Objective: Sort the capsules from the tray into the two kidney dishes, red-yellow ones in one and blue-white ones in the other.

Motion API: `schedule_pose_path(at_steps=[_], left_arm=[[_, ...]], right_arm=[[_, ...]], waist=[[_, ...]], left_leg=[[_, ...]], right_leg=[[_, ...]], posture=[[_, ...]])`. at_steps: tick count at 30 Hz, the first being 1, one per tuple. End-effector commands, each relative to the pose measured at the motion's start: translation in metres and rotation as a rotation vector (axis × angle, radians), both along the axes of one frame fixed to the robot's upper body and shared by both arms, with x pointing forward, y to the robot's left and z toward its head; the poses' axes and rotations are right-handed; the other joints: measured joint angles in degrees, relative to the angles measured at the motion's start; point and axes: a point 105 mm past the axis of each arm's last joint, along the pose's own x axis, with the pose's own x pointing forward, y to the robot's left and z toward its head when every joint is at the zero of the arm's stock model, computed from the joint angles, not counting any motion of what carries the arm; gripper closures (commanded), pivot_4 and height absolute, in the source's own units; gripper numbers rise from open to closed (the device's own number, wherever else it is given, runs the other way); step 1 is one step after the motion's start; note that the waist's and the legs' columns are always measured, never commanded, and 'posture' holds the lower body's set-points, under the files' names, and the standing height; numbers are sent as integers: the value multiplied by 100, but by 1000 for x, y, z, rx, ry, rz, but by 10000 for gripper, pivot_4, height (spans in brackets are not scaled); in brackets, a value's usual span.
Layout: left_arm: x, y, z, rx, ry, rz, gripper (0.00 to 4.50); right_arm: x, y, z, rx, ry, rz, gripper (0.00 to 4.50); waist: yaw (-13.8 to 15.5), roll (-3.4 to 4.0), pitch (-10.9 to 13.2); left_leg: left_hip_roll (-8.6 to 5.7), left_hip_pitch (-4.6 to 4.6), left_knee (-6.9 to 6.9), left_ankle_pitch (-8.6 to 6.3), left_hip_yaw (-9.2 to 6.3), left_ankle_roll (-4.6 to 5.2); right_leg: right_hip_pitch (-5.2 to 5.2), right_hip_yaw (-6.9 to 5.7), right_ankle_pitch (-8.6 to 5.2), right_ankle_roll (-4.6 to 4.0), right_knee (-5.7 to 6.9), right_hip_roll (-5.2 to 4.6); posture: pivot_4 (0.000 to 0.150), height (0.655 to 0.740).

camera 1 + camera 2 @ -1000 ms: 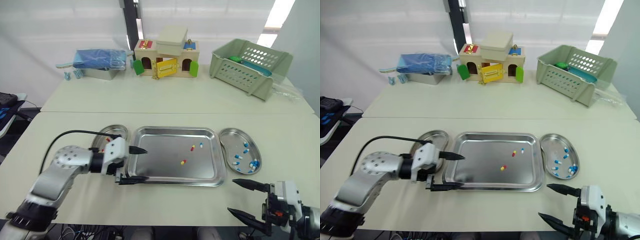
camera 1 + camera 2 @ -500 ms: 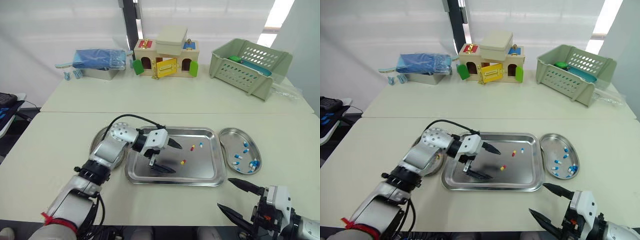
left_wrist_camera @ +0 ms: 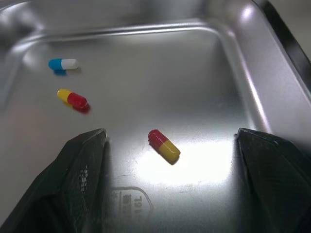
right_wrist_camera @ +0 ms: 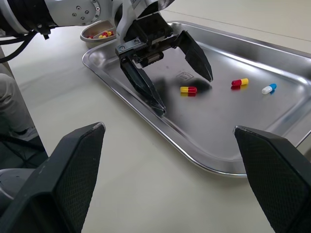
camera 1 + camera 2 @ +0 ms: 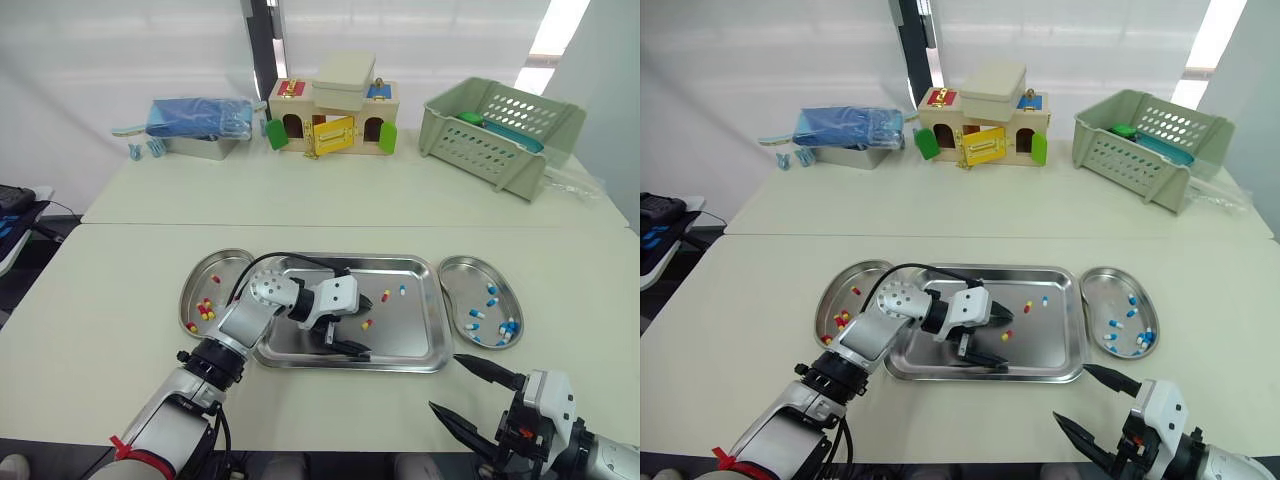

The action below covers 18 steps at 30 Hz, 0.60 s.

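Note:
My left gripper (image 5: 370,329) is open low over the steel tray (image 5: 410,338), its fingers straddling a red-yellow capsule (image 5: 367,323) without touching it. In the left wrist view that capsule (image 3: 164,145) lies between the fingers. A second red-yellow capsule (image 5: 385,295) and a blue-white one (image 5: 402,290) lie further back in the tray. The left kidney dish (image 5: 228,268) holds several red-yellow capsules (image 5: 205,310). The right kidney dish (image 5: 462,272) holds several blue-white capsules (image 5: 492,300). My right gripper (image 5: 447,383) is open and empty at the table's near edge, apart from the tray.
On the far table stand a blue bag on a metal box (image 5: 195,120), a wooden toy house (image 5: 335,115) and a green basket (image 5: 500,125). Bare tabletop lies in front of the tray and left of the left dish.
My left gripper has moved right from the tray's left edge to the tray's middle, still open, now around a red-yellow capsule. The left dish is uncovered. The right gripper has barely shifted.

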Motion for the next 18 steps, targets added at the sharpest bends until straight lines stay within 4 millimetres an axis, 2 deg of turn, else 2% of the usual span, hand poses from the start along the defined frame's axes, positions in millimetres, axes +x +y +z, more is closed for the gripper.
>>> schedule_pose_path(at_steps=[1, 5, 8, 13, 17, 18], left_arm=[[1, 2, -2, 52, -23, 35, 0], [4, 4, -2, 76, -32, 63, 0], [2, 5, -4, 88, -26, 58, 5969], [0, 5, -8, 104, -22, 60, 22085], [0, 6, -9, 116, -22, 60, 33344], [-1, 6, -10, 120, -23, 59, 37474]], right_arm=[[-2, 2, 5, -4, -26, 11, 307], [-2, 1, 4, -3, -23, 6, 307], [-3, 0, 3, 0, -20, -1, 0], [-4, -1, 4, 6, -23, -10, 0], [-3, -3, 5, 7, -27, -16, 0], [-3, -3, 5, 8, -29, -19, 0]], waist=[[0, 0, 0], [2, 1, -2], [2, 0, -2], [4, 0, -3], [3, 0, -3], [3, 0, -3]], left_leg=[[0, 0, 0, 0, 0, 0], [0, 1, 0, 0, 0, 0], [0, 4, 0, 0, 0, 0], [0, 12, 0, 0, 0, 0], [0, 23, -1, -1, 0, 1], [0, 23, -1, -1, 0, 1]], right_leg=[[0, 0, 0, 0, 0, 0], [1, 0, 0, 0, 0, 0], [5, 0, 0, 0, 0, 0], [15, 0, 0, 0, -1, 0], [23, 0, 0, 0, -1, 0], [23, 0, 0, 0, -1, 0]], posture=[[1500, 7400], [1500, 7400], [1500, 7400], [1500, 7400], [1500, 7400], [1500, 7400]])
